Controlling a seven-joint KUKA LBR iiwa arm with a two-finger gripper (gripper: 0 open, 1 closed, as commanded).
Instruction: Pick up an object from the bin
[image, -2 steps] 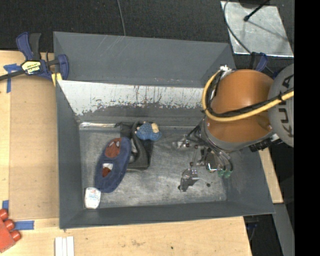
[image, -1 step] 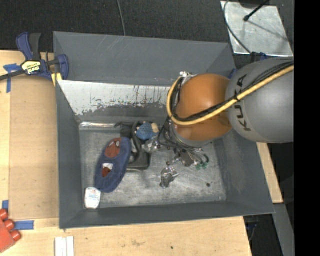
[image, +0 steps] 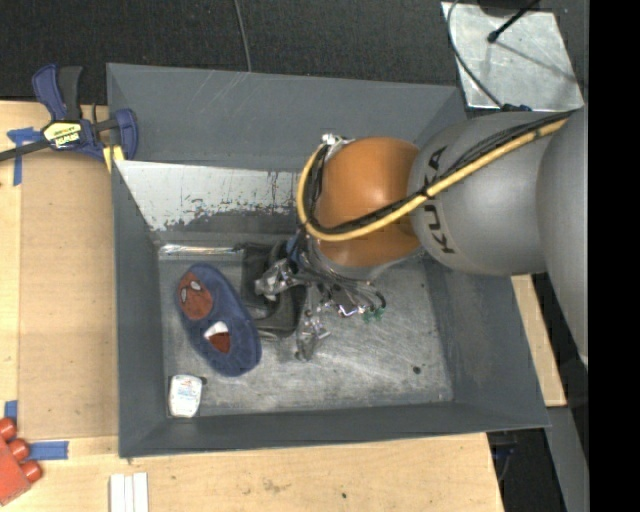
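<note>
My gripper (image: 290, 310) is low in the middle of the bin, under the arm's orange dome. It is open: one metal fingertip (image: 272, 282) shows to the left and the other (image: 308, 338) lower down. A black blocky thing (image: 262, 265) lies on the floor beneath and between them, partly hidden by the gripper. I cannot tell whether the fingers touch it. A dark blue slipper (image: 222, 318) with two red patches lies just to the left, apart from the gripper.
A small white packet (image: 186, 394) sits in the bin's front left corner. A clear plastic strip (image: 200, 249) lies along the back wall. A small green bit (image: 376, 316) shows right of the gripper. The arm covers the bin's right back part.
</note>
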